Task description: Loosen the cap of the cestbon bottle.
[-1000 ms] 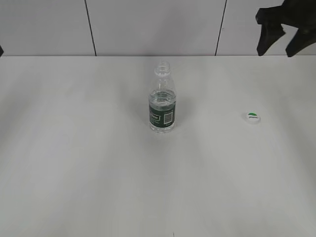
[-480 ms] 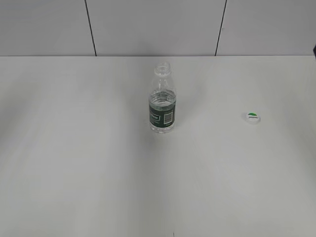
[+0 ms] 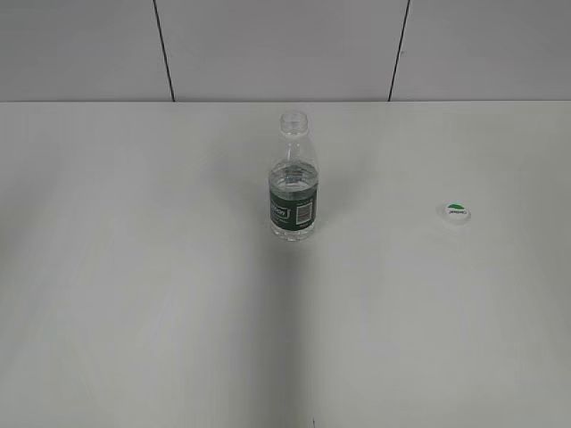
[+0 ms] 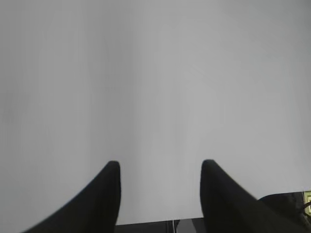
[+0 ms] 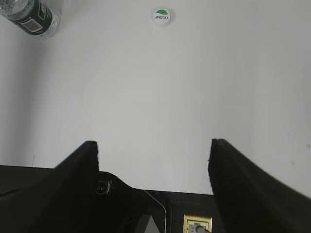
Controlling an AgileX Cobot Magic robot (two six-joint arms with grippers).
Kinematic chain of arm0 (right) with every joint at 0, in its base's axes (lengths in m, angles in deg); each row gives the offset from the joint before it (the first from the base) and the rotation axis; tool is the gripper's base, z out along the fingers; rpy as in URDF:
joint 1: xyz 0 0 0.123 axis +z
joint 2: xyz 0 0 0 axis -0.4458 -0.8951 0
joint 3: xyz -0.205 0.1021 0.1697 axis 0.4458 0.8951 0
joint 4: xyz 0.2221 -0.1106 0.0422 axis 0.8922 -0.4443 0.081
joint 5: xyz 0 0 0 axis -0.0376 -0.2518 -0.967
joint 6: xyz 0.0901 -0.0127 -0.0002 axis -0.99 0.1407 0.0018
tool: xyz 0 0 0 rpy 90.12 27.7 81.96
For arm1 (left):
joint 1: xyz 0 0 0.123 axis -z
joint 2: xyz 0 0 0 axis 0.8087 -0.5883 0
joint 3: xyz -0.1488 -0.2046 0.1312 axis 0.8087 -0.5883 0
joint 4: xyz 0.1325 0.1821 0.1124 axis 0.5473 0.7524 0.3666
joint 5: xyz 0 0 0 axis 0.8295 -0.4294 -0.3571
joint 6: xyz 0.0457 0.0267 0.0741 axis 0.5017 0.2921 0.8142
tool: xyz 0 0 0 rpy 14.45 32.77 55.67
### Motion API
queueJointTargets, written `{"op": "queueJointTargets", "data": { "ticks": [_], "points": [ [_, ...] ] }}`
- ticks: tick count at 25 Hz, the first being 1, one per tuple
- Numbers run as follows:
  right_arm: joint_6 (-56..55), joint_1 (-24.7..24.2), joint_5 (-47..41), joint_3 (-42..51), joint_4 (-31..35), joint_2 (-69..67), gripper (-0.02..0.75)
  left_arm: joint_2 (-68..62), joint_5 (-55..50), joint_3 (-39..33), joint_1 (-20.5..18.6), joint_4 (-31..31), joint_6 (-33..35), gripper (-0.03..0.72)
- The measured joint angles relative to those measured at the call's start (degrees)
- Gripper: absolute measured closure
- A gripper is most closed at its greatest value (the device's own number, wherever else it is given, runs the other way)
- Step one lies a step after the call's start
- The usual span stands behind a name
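The cestbon bottle [image 3: 293, 192] stands upright near the middle of the white table, its neck open with no cap on it. Its lower part shows at the top left of the right wrist view [image 5: 31, 17]. The white cap [image 3: 458, 212] with the green half-circle lies flat on the table to the bottle's right, and shows at the top of the right wrist view [image 5: 161, 17]. My right gripper [image 5: 153, 145] is open and empty, far back from the cap over the table's near edge. My left gripper [image 4: 160, 165] is open and empty over bare table. Neither gripper shows in the exterior view.
The white table [image 3: 161, 294] runs back to a grey panelled wall [image 3: 268, 45]. The table's near edge and dark robot base show at the bottom of the right wrist view [image 5: 160, 208].
The right gripper, seen at the exterior view's top right a second ago, has left that view. Bottle and cap have not moved.
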Motion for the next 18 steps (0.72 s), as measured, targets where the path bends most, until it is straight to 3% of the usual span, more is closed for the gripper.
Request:
{"op": "queueJointTargets", "data": {
  "ticks": [18],
  "points": [
    [-0.1, 0.0, 3.4, 20.7, -6.7, 39.1, 0.202, 52.3, -0.3, -23.4, 0.0, -0.5, 1.9, 0.368]
  ]
}}
